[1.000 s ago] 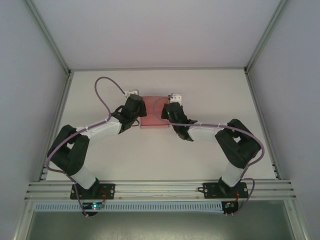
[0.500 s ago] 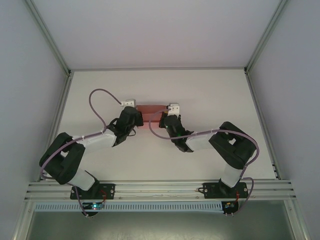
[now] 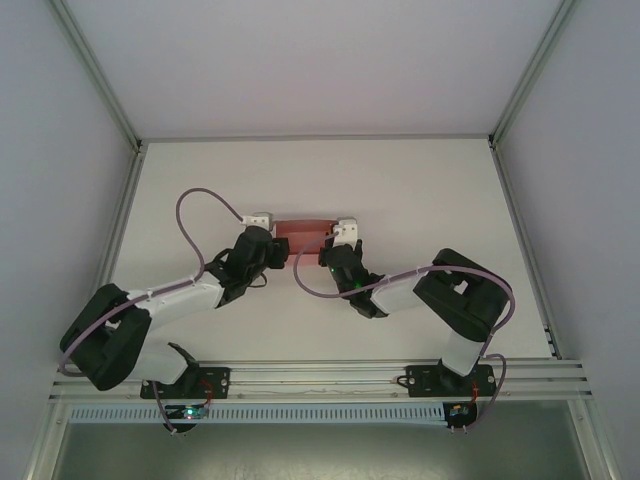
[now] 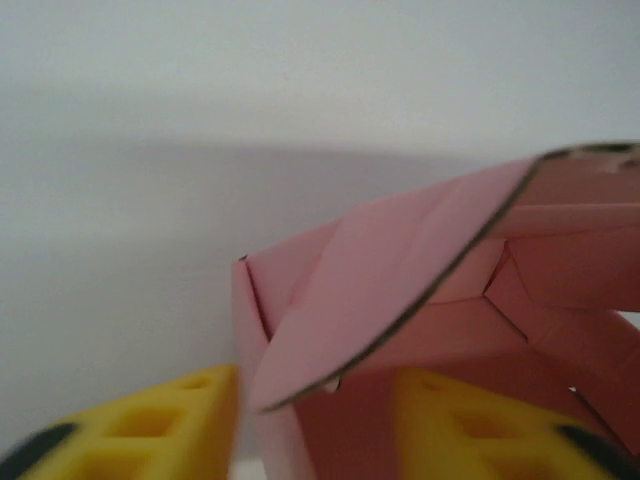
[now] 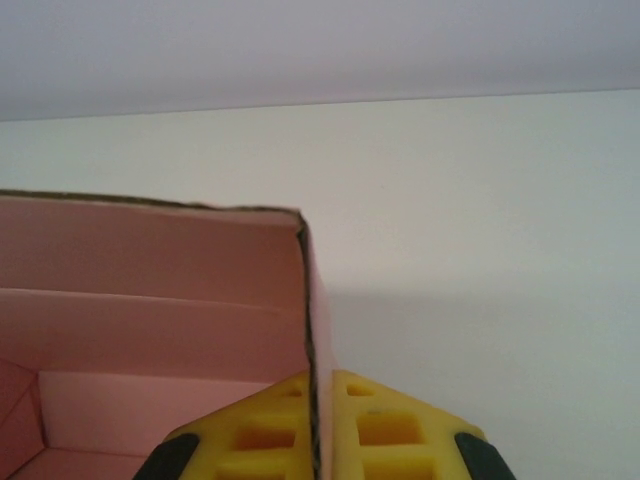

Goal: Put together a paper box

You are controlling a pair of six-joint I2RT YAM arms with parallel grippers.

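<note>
The salmon-pink paper box [image 3: 303, 231] sits mid-table between both grippers, its top open. My left gripper [image 3: 270, 238] is at its left end. In the left wrist view the box [image 4: 400, 270] has a loose flap leaning over its inside. The left gripper [image 4: 318, 430] straddles the left wall with a wide gap, one yellow finger [image 4: 150, 430] outside and the other inside. My right gripper [image 3: 333, 240] is at the right end. In the right wrist view the right gripper [image 5: 322, 420] is shut on the thin right wall of the box [image 5: 150, 300].
The white table [image 3: 420, 190] lies bare around the box, with grey walls on three sides. An aluminium rail [image 3: 320, 378] carries both arm bases at the near edge. Purple cables [image 3: 200, 205] loop over the arms.
Both arms have drawn back toward their bases. The box moved with them and now shows as a narrower pink band from above.
</note>
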